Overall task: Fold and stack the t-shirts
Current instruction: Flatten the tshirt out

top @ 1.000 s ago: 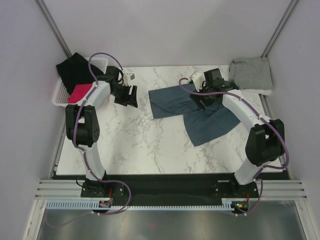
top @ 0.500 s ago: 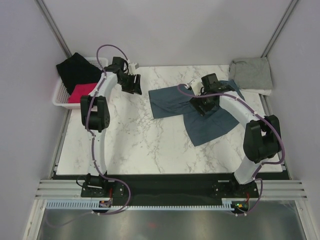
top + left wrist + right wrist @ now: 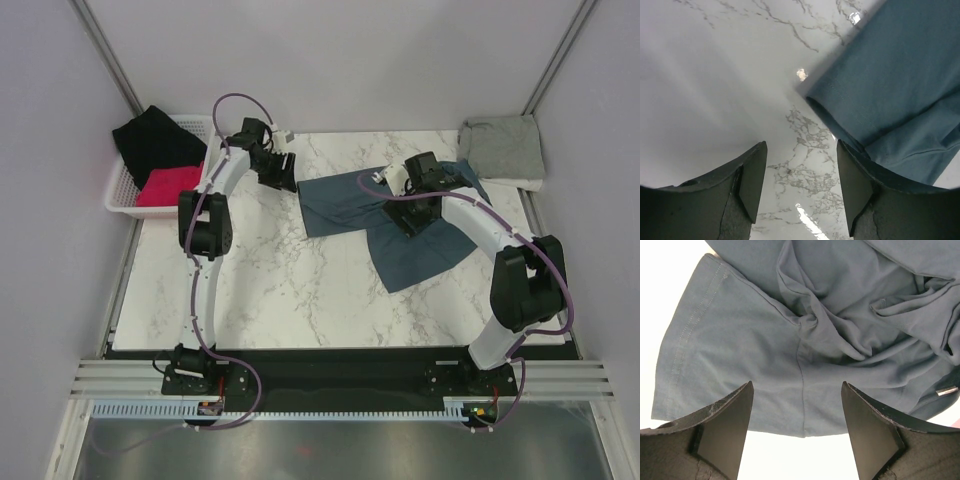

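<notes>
Marble table (image 3: 270, 280): both tees are laid on its far half.

Slate-blue t-shirt (image 3: 425, 258): spread right of centre, partly folded and bunched. One flap is laid toward the left, and a wider panel is angled toward the near right. In the right wrist view it (image 3: 765, 365) is creased in the middle, with a stitched hem on the left.

White basket (image 3: 122, 190): set at the far-left table edge. A black cloth (image 3: 155, 140) is draped over its back and a red cloth (image 3: 165, 187) is seen inside.

Light grey t-shirt (image 3: 503, 148): folded, placed at the far-right corner, apart from the blue one.

Right gripper (image 3: 405, 215): held over the blue tee's middle. Its jaws (image 3: 796, 390) are spread wide and no cloth is pinched between them.

Left gripper (image 3: 283, 172): positioned just beside the blue tee's left edge. The jaws (image 3: 801, 165) are parted, bare marble is seen between them, and nothing is gripped. The shirt's hemmed corner (image 3: 890, 75) is seen beside the right finger; contact cannot be judged.
</notes>
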